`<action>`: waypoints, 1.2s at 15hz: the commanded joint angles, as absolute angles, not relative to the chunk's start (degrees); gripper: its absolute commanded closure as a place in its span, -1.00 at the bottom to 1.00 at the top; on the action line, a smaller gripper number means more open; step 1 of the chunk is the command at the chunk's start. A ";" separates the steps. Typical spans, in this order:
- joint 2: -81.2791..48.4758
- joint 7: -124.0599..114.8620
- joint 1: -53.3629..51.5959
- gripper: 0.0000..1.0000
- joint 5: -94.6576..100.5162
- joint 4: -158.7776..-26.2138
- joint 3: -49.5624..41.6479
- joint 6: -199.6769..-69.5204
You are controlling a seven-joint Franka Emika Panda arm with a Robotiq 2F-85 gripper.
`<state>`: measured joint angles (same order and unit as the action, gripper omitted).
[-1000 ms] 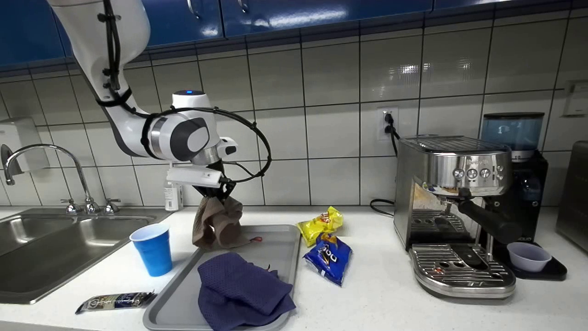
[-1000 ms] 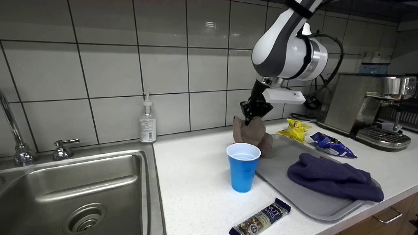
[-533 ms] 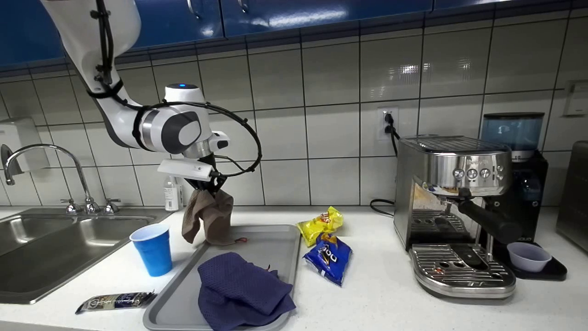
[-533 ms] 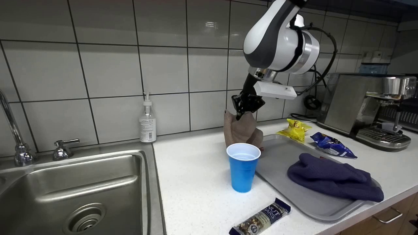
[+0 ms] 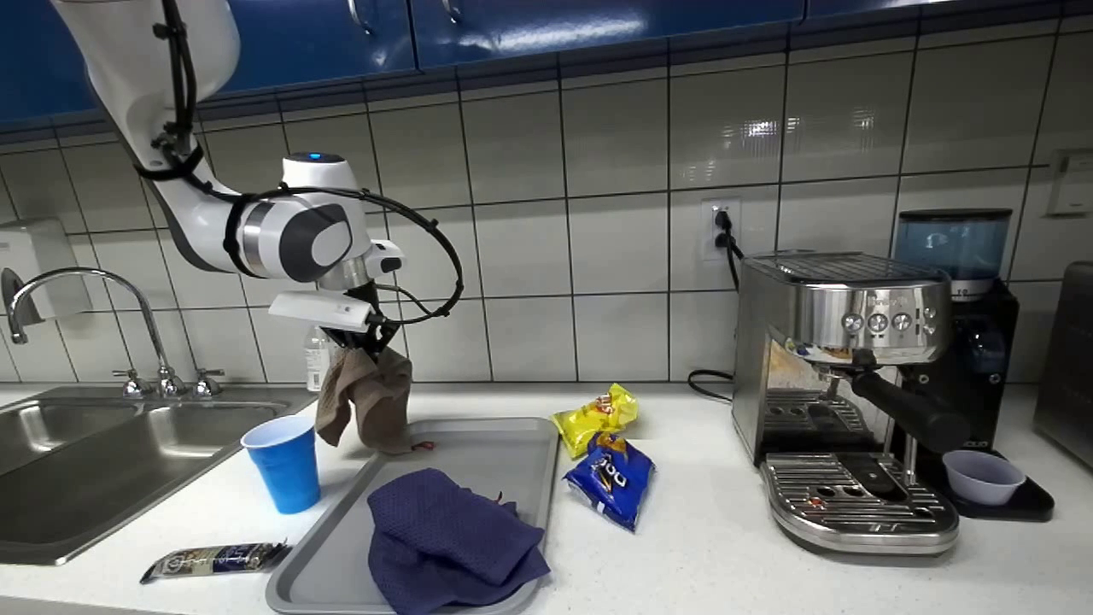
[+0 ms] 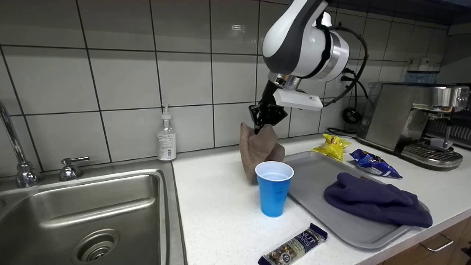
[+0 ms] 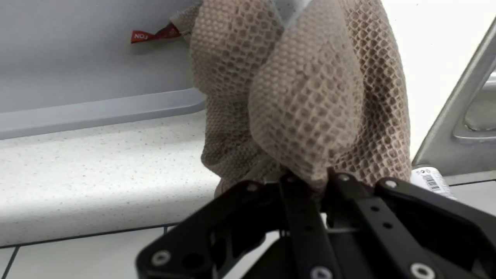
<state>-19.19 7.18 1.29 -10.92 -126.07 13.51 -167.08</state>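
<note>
Bunched in my gripper point(image 7: 314, 182) is a brown waffle-weave cloth point(image 7: 306, 112); the fingers are shut on its upper part. The brown cloth hangs down in both exterior views, at the back left corner of a grey tray point(image 5: 491, 437). Its lower end with a red tag point(image 7: 155, 35) is over the tray; whether it touches is hard to tell. A blue cup point(image 6: 273, 195) stands upright in front of the cloth and hides part of it in an exterior view. A folded purple cloth point(image 5: 452, 538) lies on the tray's front part.
A nut bar point(image 6: 294, 247) lies before the cup. Yellow point(image 5: 595, 418) and blue point(image 5: 610, 478) snack bags lie right of the tray. A soap bottle point(image 6: 166, 141) stands by the steel sink point(image 6: 92, 206), under the tiled wall. An espresso machine point(image 5: 841, 316) stands farther right.
My gripper has moved toward the sink side and slightly up, carrying the brown cloth, which hangs more freely now. Cup, tray, purple cloth and snacks have stayed put.
</note>
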 commanded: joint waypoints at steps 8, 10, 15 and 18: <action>-19.04 -1.84 -6.38 0.94 -8.69 -122.94 10.23 -164.86; -19.37 -3.78 -8.16 0.94 -7.65 -122.87 9.11 -165.24; -20.38 -9.51 -13.19 0.94 -3.73 -122.21 5.83 -165.07; -20.95 -12.42 -15.57 0.94 -1.88 -121.61 4.33 -164.89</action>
